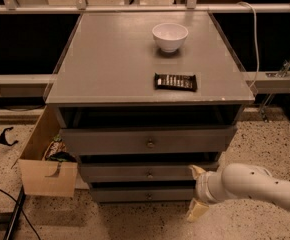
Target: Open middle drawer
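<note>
The middle drawer sat in the cabinet between the taller top drawer at its 12 o'clock and the slim bottom drawer at its 6 o'clock, its front facing me and, as far as I could judge, not yet pulled out. Its knob was at the centre of the front.

My gripper hung low, just off the drawer's right end, with the knob at about my 10 o'clock. My fingers were spread, one above the other, holding nothing and apart from the knob.

I judged this to be the approach. The next move called for sliding towards 9 o'clock and up a little, bracketing the knob and not the bottom one close below it, closing, then pulling straight out.

Nothing stood between me and the knob. On the cabinet top were a bowl at 12 o'clock and a dark bar nearer the front edge; a cardboard box stood on the floor at the cabinet's 9 o'clock, clear of the drawer's path.
</note>
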You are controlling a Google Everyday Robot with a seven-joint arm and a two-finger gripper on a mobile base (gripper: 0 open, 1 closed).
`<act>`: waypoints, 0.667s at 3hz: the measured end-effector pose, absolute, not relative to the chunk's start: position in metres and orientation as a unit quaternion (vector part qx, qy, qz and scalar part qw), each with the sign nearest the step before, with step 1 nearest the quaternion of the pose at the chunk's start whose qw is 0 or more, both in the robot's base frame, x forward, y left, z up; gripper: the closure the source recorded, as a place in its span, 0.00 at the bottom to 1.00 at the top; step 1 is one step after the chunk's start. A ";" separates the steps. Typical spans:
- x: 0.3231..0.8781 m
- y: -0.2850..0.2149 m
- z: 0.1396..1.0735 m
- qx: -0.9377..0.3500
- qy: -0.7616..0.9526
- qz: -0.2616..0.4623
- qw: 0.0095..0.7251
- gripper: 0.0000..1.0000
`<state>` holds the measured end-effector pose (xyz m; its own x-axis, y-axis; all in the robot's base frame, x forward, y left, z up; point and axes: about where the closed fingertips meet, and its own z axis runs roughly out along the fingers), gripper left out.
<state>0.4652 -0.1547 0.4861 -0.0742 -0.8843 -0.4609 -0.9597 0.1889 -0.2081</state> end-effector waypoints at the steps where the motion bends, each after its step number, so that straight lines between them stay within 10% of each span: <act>1: 0.478 -0.156 0.473 -0.638 0.717 0.080 0.269 0.00; 2: 0.491 -0.150 0.463 -0.649 0.700 0.084 0.286 0.00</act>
